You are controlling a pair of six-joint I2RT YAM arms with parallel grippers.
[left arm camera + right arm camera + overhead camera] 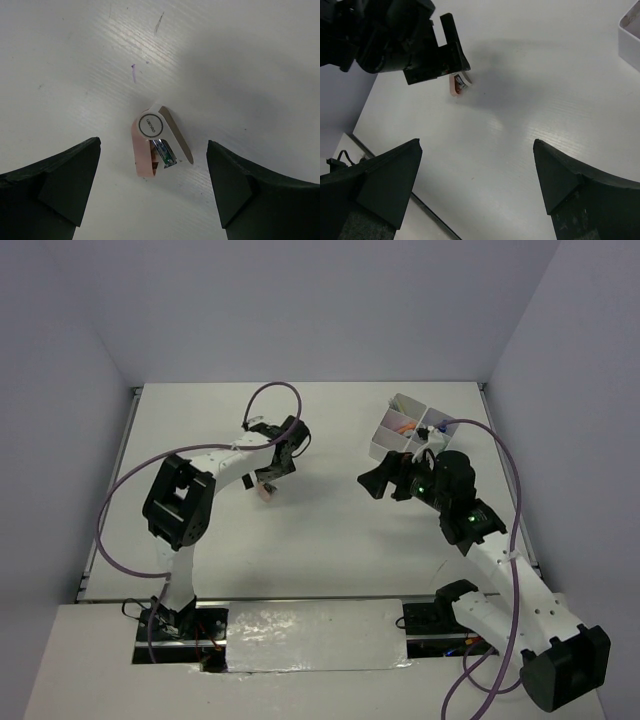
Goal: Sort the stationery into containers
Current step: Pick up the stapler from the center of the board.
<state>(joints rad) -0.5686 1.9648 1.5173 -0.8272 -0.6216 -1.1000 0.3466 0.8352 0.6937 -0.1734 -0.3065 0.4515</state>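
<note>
I'm watching both pincers standing apart. Left gripper (152, 145) hovering over glossy, wedge-shaped pink stapler (161, 141) on matte white table (330, 560); right gripper (477, 142) hanging near thin-walled tray (385, 446).

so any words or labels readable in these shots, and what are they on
Short dark print in the round badge on the pink and white stapler: too small and turned to read.
Nothing else readable shows on the white tray or the table.
</note>
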